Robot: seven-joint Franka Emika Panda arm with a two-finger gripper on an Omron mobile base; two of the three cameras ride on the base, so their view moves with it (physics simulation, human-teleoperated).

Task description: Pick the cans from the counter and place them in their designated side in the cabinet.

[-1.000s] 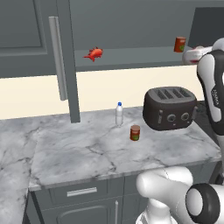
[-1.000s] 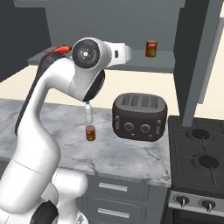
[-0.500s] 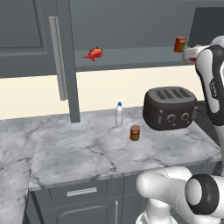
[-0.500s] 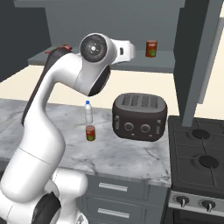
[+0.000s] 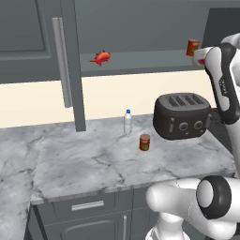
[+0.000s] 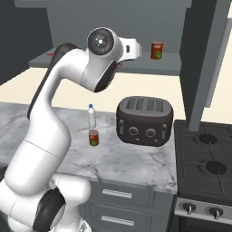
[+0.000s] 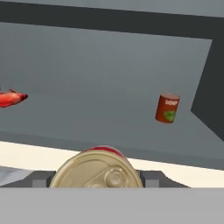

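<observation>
A can (image 7: 97, 168) with a gold pull-tab lid and a red rim sits between the tool's (image 7: 95, 180) fingers in the hand view, lid toward the camera; the grip looks closed on it, though the fingertips are mostly hidden behind the can. In the left base view the tool (image 5: 200, 57) is up at shelf height, at the front edge of the cabinet (image 5: 140, 28) shelf, with a bit of white and red showing at its tip.

A dark red can with a green patch (image 7: 167, 108) stands upright on the shelf (image 7: 109, 122), toward its right end and near the cabinet's right wall (image 7: 214, 87). It is set back from the front edge. From the left base view the same can (image 5: 192, 47) is just beside the tool; from the right base view it (image 6: 157, 50) stands past the arm's wrist. Bare shelf runs wide between this can and a small red object (image 7: 11, 97) lying far to the left.

An orange-red can (image 5: 145, 142) stands on the counter (image 5: 93, 159), near a clear bottle (image 5: 127, 122) and left of the toaster (image 5: 182, 116), well back from the counter's front edge. The cabinet door (image 5: 70, 61) hangs open with its bar handle (image 5: 61, 68) facing out, over the counter's left part
</observation>
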